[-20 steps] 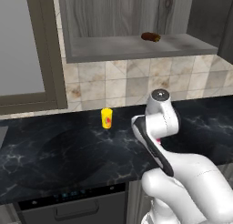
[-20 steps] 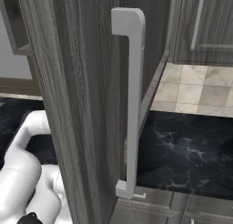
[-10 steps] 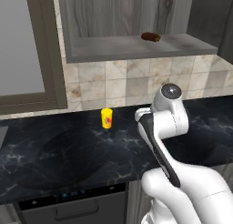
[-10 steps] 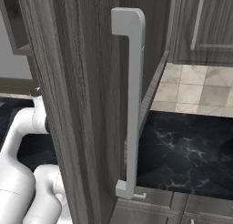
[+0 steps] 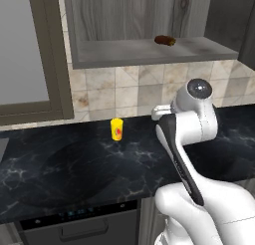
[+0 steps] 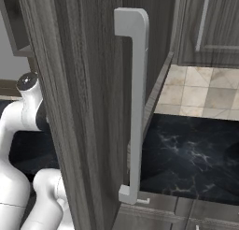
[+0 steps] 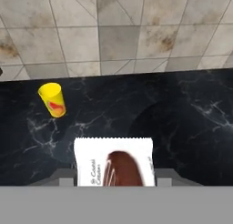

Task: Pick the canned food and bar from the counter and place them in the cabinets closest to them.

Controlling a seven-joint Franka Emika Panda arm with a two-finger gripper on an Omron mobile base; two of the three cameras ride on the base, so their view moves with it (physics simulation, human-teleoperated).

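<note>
The bar (image 7: 113,164), a white wrapper with a brown picture, sits upright between my fingers in the hand view. My gripper (image 7: 113,176) is shut on it and hangs above the black counter (image 7: 182,123), facing the tiled wall. Up on the left base view, the open wall cabinet's grey shelf floor (image 5: 134,52) carries a small reddish-brown thing (image 5: 164,40), apparently another food item. My arm's elbow (image 5: 198,92) stands below and right of that shelf. The hand itself is mostly hidden behind the arm.
The yellow canned food with a red mark (image 5: 116,129) (image 7: 53,99) stands on the counter by the tiled wall. The cabinet's open dark door (image 6: 79,107) with its long grey handle (image 6: 135,107) hangs close before the right base camera. A window frame (image 5: 45,55) is at left.
The arm's elbow has risen and swung to the right, toward the open cabinet. The canned food and the thing on the shelf have stayed put.
</note>
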